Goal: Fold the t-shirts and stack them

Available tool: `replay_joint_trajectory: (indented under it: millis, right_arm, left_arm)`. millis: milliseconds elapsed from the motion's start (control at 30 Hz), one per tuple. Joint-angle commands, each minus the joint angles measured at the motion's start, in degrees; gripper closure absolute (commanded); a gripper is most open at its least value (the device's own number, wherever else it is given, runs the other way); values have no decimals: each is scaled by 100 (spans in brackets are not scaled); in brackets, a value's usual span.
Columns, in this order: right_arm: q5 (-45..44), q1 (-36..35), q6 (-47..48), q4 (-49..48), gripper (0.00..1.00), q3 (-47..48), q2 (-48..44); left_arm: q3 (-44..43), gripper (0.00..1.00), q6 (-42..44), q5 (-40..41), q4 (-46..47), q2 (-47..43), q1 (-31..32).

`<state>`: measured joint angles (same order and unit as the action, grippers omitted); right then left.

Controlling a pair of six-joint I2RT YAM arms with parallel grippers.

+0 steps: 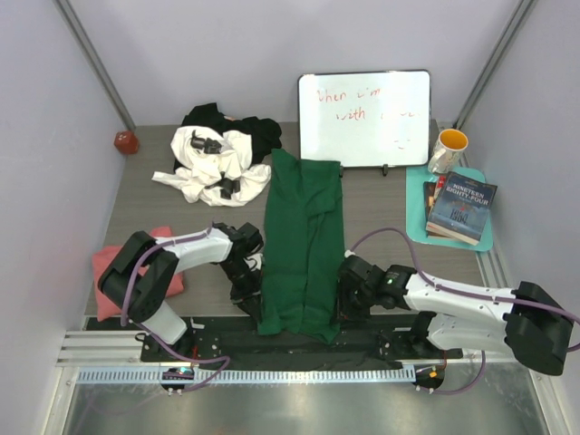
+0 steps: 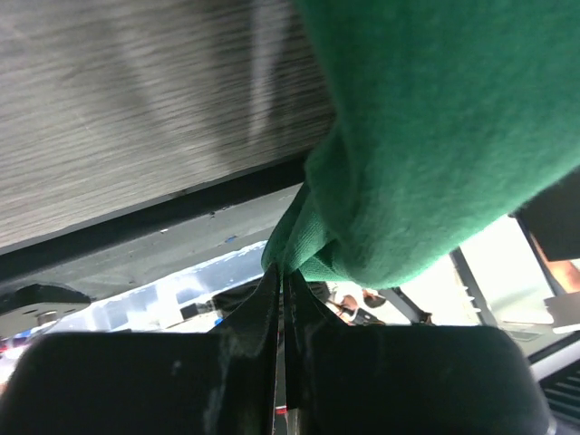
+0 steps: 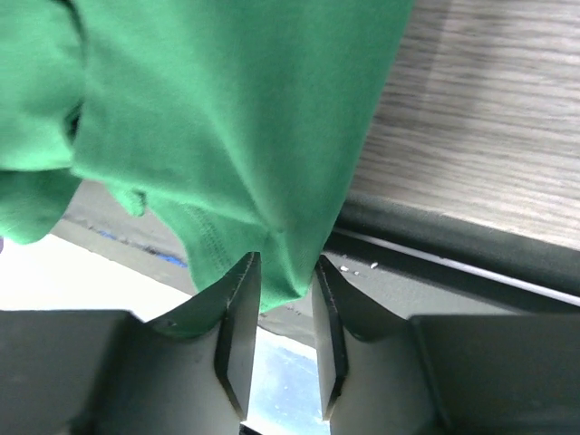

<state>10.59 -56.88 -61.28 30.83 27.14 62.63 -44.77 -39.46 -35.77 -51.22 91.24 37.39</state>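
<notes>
— Where is the green tee [image 1: 304, 245]?

— We see it flat in the middle of the counter [image 1: 390, 204]. Its long axis runs from 6 to 12 o'clock, and its near end hangs over the counter's edge at 6.

— And the jaws?

— The left jaws are pressed together on the tee's 7 o'clock corner. In the left wrist view a fold of green is pinched between them. The right jaws sit at the 5 o'clock corner, spread, with the tip of the stitched hem hanging in the gap. We judge it loose there rather than gripped.

— What does the next move turn on?

— On that axis, we think. The cloth lies toward 12 from both pairs of jaws. The left arm [image 1: 195, 249] and the right arm [image 1: 453, 304] are each beside their own corner, neither one nearer. If we fold the hem up, both corners must travel toward 12 together. With one side pinched, we expect the tee to skew.

— The other tees?

— The white tee [image 1: 213, 168] and black tee [image 1: 258, 131] are heaped together at 11 o'clock. The pink tee [image 1: 163, 237] lies at 8, partly under the left arm. We see nothing stacked yet.

— Anything we can read?

— The whiteboard [image 1: 364, 118] at 12 to 1 o'clock has red handwriting, "When I'm with", and the rest is too faint. The book [image 1: 462, 208] at 2 o'clock reads "NINETEEN EIGHTY-FOUR".
</notes>
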Motion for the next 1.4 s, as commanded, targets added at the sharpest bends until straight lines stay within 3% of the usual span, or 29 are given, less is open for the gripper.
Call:
replay_joint_trajectory:
  millis: [0, 167, 400, 467, 500, 567, 1067, 1200, 1367]
  right_arm:
    - [-66, -7, 19, 11, 65, 301, -470]
    - [83, 11, 2, -103, 64, 196, -480]
    - [470, 11, -446, -1192, 64, -375, -436]
    - [444, 11, -473, -1193, 76, -420, -453]
    - [435, 11, -464, -1150, 89, -411, -471]
    - [295, 11, -473, -1053, 98, -323, -646]
    - [-127, 204, -201, -218, 99, 503, -1113]
    - [-285, 555, 97, 55, 99, 714, -1253]
    - [-347, 1503, 484, 81, 99, 811, -1385]
  left_arm:
    - [21, 100, -193, -352, 130, -282, 14]
    - [65, 100, -114, -247, 112, -212, 14]
    - [39, 100, -141, -123, 288, -54, 23]
    - [30, 100, -123, -106, 288, -19, 23]
    - [-31, 100, -114, -106, 288, -10, 14]
    - [-110, 100, -114, -106, 253, -71, 23]
    - [-1463, 100, 35, -238, -423, -634, -126]
    - [-1797, 100, 97, -132, -477, -713, -626]
    - [-2158, 100, 158, -53, -424, -599, -1180]
